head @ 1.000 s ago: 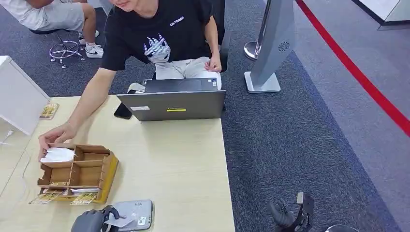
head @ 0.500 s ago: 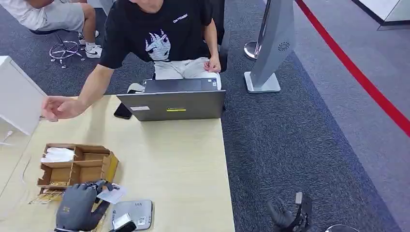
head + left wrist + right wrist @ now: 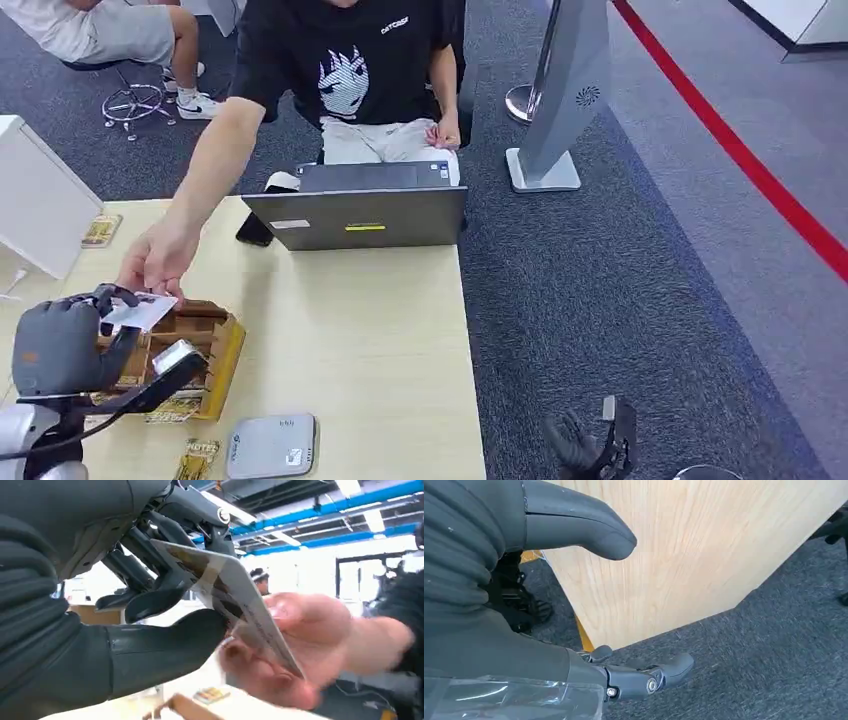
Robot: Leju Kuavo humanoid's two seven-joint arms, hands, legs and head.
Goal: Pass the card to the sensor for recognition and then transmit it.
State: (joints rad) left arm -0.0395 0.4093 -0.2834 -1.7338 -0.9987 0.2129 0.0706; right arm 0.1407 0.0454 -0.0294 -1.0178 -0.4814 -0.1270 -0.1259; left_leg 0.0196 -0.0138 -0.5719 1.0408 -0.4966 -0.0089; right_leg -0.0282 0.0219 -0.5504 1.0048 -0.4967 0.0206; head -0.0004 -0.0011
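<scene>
At the near edge of the table, a grey sensor lies flat, with a small yellow card packet just to its left. Off the table's right side, low over the dark carpet, hangs the right hand; in the right wrist view its fingers and thumb are spread apart around nothing.

Farther in on the left, the left hand is raised above a wooden box with compartments. It pinches a white card between thumb and fingers; the left wrist view shows the card clamped at 1 end by the dark fingers and grey thumb. A person's hand reaches from the far side and touches the card's other end; in the left wrist view that person's hand wraps the free end, blurred.

Beyond the box, a grey laptop stands open at the far edge of the table, its back facing near, and a dark phone lies just left of it. A white cabinet stands at the far left, a small packet beside it. The person in the black shirt sits behind the laptop.
</scene>
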